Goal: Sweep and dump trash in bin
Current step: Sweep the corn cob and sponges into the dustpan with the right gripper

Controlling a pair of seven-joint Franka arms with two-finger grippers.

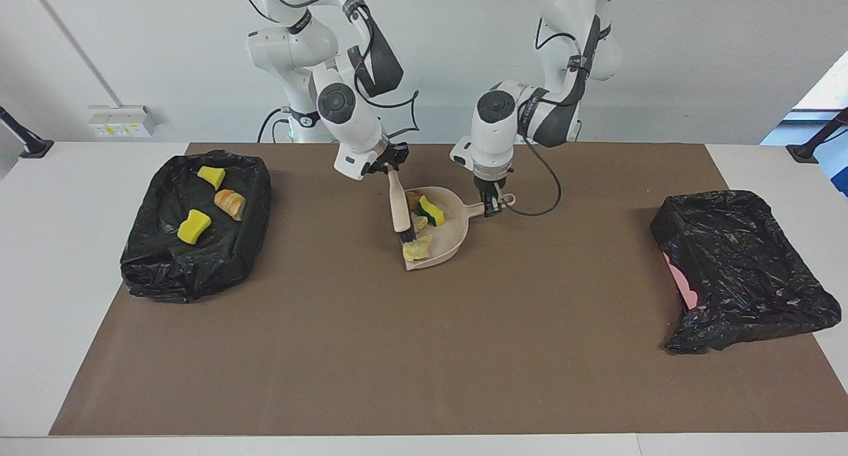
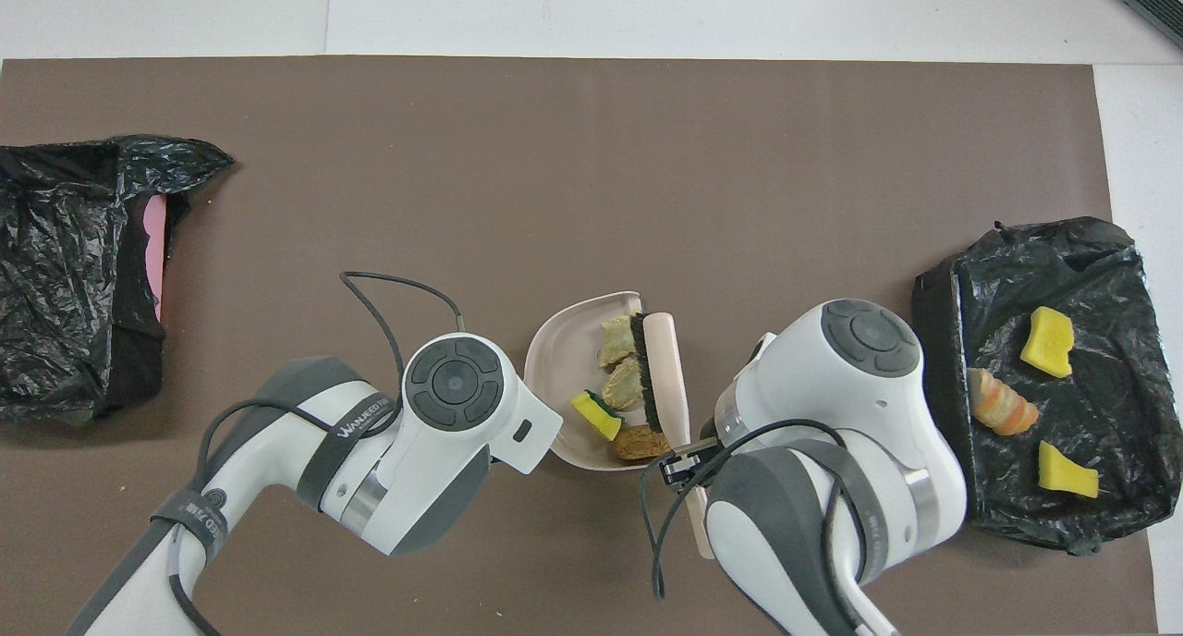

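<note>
My right tool (image 1: pixel 391 166) clamps brush (image 1: pixel 400 206), frame centre, bristles walling trash (image 1: pixel 424 221) inside dustpan (image 1: pixel 445 244); left tool (image 1: pixel 491 207) grips handle, pinning pan against push.

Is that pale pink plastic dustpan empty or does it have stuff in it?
Loaded: the pale pink plastic dustpan holds several yellow and tan chunks, with the brush at its mouth.

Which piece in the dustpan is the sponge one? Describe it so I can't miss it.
Find the beige dustpan mid-mat, held by the left gripper. Inside lie four chunks. The sponge chunk sits nearest the pan's handle: bright yellow with a dark face, while its neighbours are tan and crusty.
</note>
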